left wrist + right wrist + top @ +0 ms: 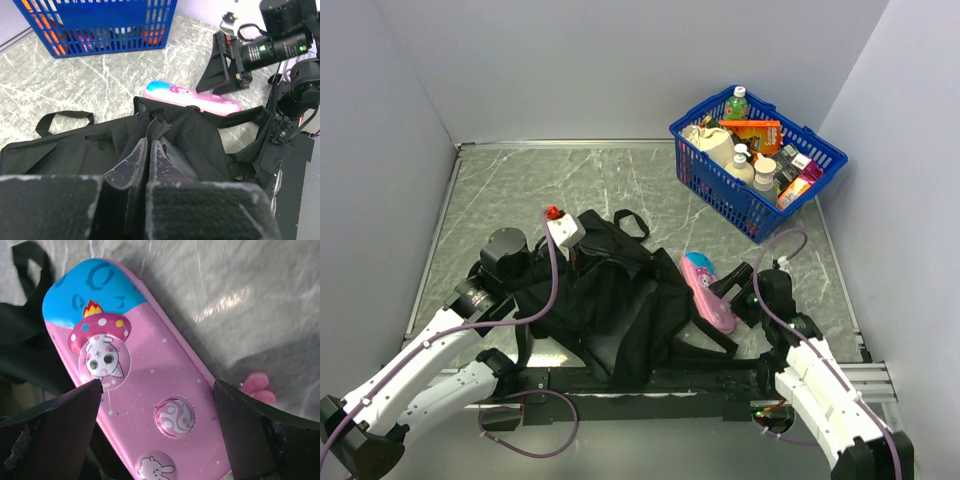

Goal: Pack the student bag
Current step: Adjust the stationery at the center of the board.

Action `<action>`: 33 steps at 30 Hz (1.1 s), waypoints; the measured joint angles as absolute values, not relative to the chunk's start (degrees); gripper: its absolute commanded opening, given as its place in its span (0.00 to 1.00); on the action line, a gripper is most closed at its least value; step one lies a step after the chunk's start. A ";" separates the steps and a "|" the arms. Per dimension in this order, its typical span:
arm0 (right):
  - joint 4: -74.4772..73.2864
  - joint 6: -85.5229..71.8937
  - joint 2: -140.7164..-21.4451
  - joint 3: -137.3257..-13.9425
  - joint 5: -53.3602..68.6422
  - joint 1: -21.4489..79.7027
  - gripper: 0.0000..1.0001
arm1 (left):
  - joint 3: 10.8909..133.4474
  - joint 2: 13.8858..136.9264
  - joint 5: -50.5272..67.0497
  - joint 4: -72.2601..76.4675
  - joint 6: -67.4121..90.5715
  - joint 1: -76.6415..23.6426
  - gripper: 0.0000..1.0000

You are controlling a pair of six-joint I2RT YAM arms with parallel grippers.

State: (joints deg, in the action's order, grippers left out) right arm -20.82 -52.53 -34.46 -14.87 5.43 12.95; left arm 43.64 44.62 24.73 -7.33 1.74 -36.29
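Grey marbled tabletop [570,180] (plain pale walls [620,60])

A blue plastic mesh basket [718,188] of bottles and packets stood at the far right corner of the grey marbled tabletop [520,190]. A pink-and-blue cartoon pencil case [708,291] lay nearer.
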 measured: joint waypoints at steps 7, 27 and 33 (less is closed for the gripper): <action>-19.11 -55.57 -25.93 -9.39 10.76 12.99 1.00 | 43.64 44.86 25.08 -6.76 1.85 -36.29 0.01; -9.72 -46.06 -47.37 -20.62 18.00 21.23 1.00 | 43.64 46.74 26.28 -3.86 3.70 -36.18 0.01; -2.52 -46.98 -55.53 -20.97 23.51 21.23 1.00 | 43.64 46.74 26.30 -3.66 3.90 -35.90 0.01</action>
